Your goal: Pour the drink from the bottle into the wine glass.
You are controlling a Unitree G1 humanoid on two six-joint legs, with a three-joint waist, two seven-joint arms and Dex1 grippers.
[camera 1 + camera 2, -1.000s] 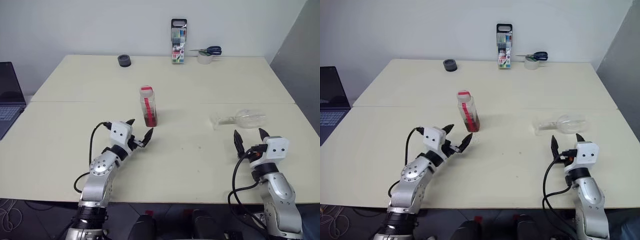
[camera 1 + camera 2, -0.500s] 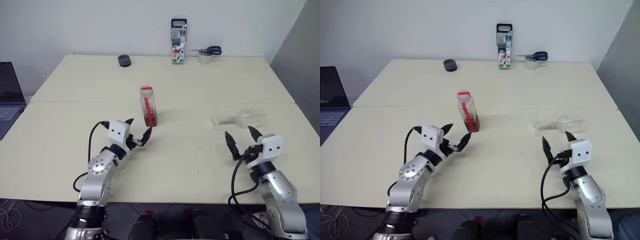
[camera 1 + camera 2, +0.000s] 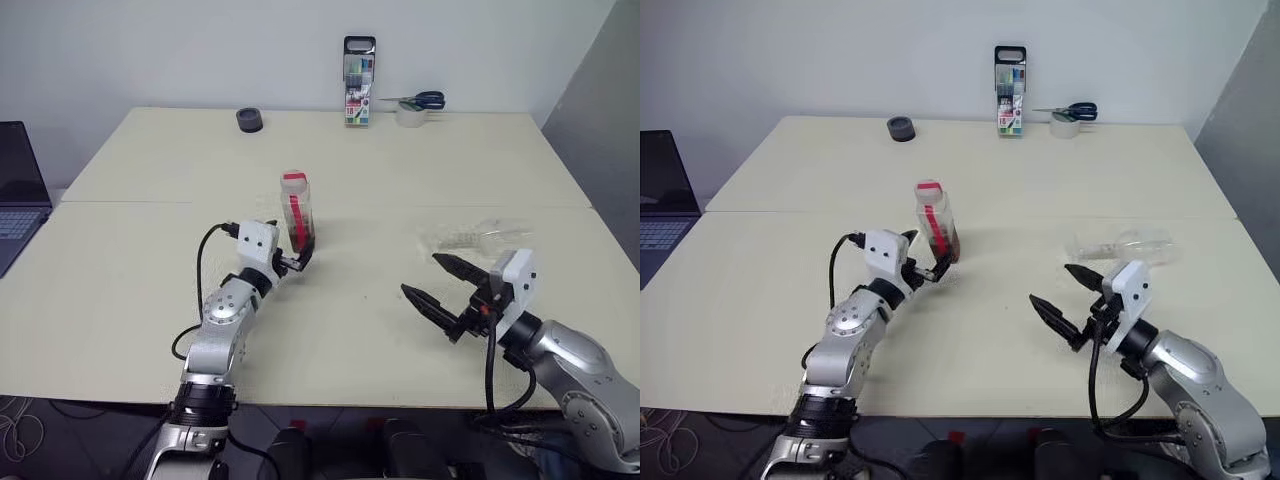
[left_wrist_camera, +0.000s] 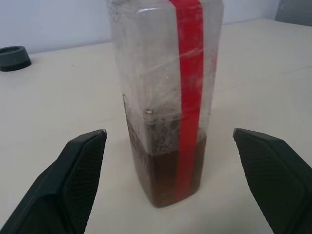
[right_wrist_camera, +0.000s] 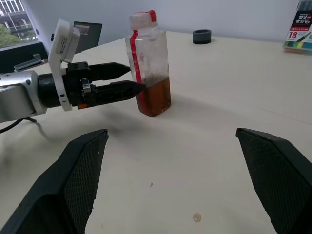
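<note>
Bottle (image 4: 165, 97) stands upright between left pincer's (image 4: 168, 180) fingers.

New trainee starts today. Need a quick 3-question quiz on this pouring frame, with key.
1. True or false: the wine glass stands upright.
2. The bottle stands: A) between the open fingers of the left gripper, B) inside the right gripper, C) beside the scissors.
3. How full of the drink is the bottle?

Key
1. False: it lies on its side, near the right gripper.
2. A. The fingers flank it in the left wrist view, apparently without touching.
3. Roughly the lower third.
</note>
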